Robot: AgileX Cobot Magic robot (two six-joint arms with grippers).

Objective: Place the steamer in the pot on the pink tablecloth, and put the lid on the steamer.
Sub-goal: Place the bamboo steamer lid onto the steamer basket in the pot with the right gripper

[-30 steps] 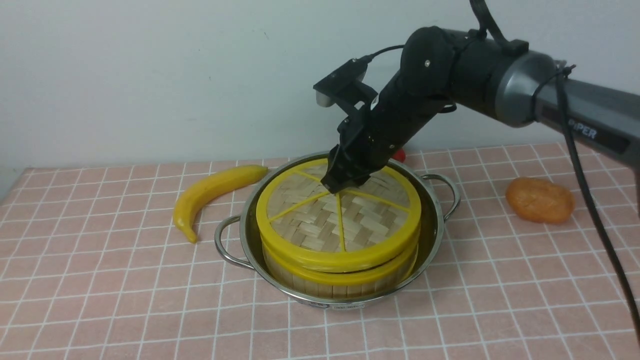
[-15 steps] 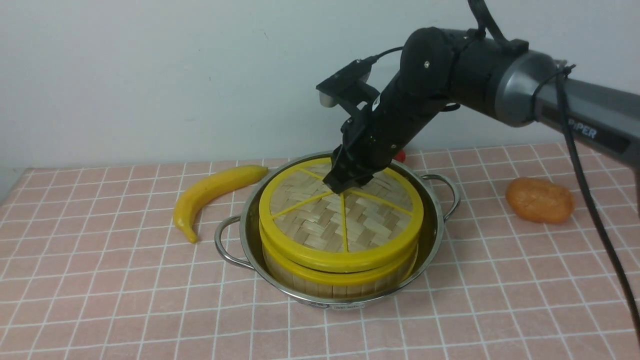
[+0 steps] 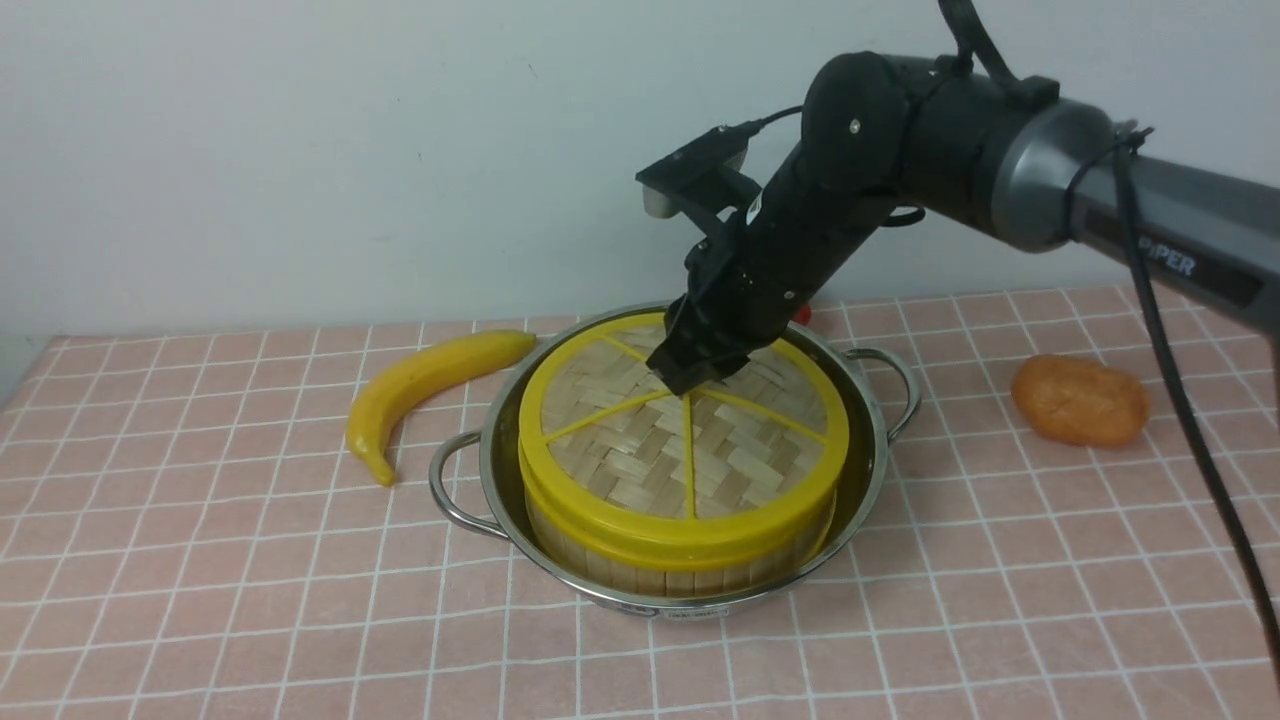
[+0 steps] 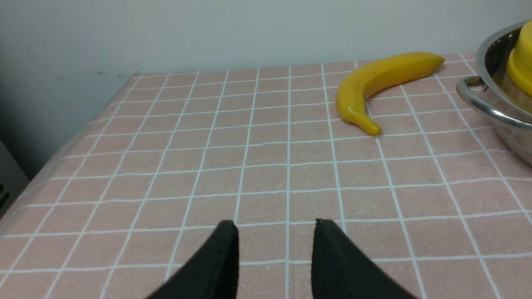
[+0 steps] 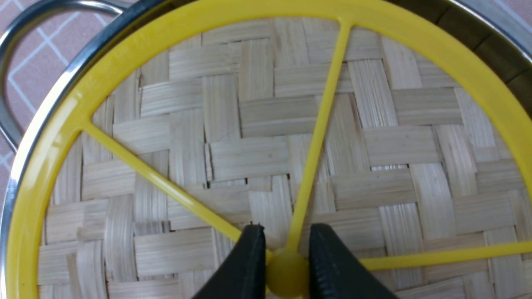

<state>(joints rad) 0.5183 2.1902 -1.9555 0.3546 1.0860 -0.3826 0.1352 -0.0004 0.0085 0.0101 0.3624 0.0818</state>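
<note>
The steel pot [image 3: 872, 470] stands on the pink tablecloth [image 3: 200, 560], and the bamboo steamer [image 3: 680, 577] sits inside it. The woven lid [image 3: 660, 455] lies flat on the steamer, its yellow rim covering the steamer's rim. My right gripper [image 3: 690, 377] reaches down onto the lid's centre. In the right wrist view the gripper [image 5: 286, 231] is shut on the lid's small yellow knob [image 5: 286, 272], one finger on each side. My left gripper [image 4: 276, 226] hangs open over bare cloth, off to the left of the pot [image 4: 498, 116].
A yellow banana [image 3: 430, 385] lies left of the pot, close to its handle [image 3: 445, 490]. An orange lump [image 3: 1080, 400] rests at the right. Something red [image 3: 798, 312] peeks out behind the pot. The cloth's left edge [image 4: 62, 153] drops off near the left gripper.
The lid, earlier tilted with a gap above the steamer's rim, has come down and shifted slightly right, and now sits flush. The right gripper moved with it. The left gripper stayed still.
</note>
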